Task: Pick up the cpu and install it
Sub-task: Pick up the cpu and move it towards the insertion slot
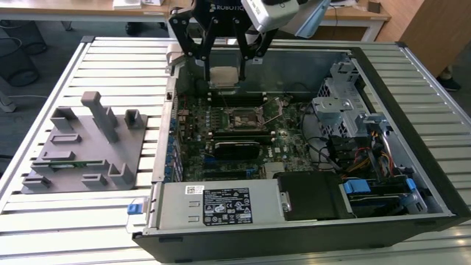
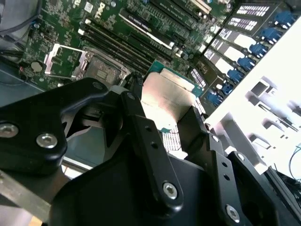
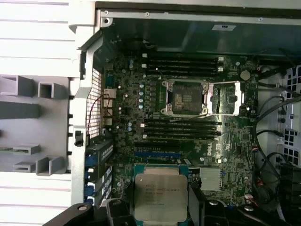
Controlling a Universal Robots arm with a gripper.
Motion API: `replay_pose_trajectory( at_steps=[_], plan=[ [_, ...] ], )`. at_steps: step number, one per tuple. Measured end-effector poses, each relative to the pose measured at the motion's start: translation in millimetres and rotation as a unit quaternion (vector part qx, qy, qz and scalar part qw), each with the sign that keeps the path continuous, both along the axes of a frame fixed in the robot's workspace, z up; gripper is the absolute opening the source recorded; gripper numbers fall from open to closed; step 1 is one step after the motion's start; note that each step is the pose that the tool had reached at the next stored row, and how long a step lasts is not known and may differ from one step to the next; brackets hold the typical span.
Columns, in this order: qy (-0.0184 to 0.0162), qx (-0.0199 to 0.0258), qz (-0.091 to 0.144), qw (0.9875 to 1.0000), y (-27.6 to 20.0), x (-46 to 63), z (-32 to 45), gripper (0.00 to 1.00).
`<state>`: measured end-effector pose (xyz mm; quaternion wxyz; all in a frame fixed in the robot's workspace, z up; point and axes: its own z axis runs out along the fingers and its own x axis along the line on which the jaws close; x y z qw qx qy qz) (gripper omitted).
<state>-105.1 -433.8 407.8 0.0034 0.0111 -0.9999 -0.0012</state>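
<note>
The open computer case (image 1: 294,237) lies on its side with the motherboard (image 1: 193,144) exposed. The gripper (image 1: 223,72) hangs above the board near the case's far wall, clamped on two opposite edges of the cpu (image 3: 160,197), which is held flat. In the exterior view the open socket (image 1: 245,116) lies lower, nearer the camera and slightly toward that view's right.

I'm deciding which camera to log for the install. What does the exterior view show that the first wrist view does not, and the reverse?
Exterior view, not the first wrist view: the labelled power supply and the blue-tabbed drive bay. First wrist view, not the exterior view: a looped red wire. Both: the claw shut on the cpu above the motherboard, the open socket and the grey fixture.
</note>
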Motion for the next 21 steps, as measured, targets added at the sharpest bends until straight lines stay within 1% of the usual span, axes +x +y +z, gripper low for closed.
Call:
replay_pose_trajectory(
  at_steps=[2, 6, 9, 12, 14, 16, 21],
  plan=[
    [0.0001, -0.0001, 0.000, 1.0000, 1.9, 0.2, -0.3, 0.54],
    [0.0001, -0.0001, 0.000, 1.0000, 10.6, 2.7, -1.6, 0.54],
    [0.0001, -0.0001, 0.000, 1.0000, 14.9, 5.0, -2.5, 0.54],
    [0.0001, -0.0002, 0.000, 1.0000, 18.8, 10.3, -3.2, 0.54],
    [0.0002, -0.0002, 0.000, 1.0000, 20.5, 14.6, -3.6, 0.54],
    [0.0003, -0.0002, 0.000, 1.0000, 21.2, 18.0, -3.9, 0.54],
    [0.0003, -0.0002, 0.000, 1.0000, 22.3, 21.9, -4.1, 0.54]
  ],
)
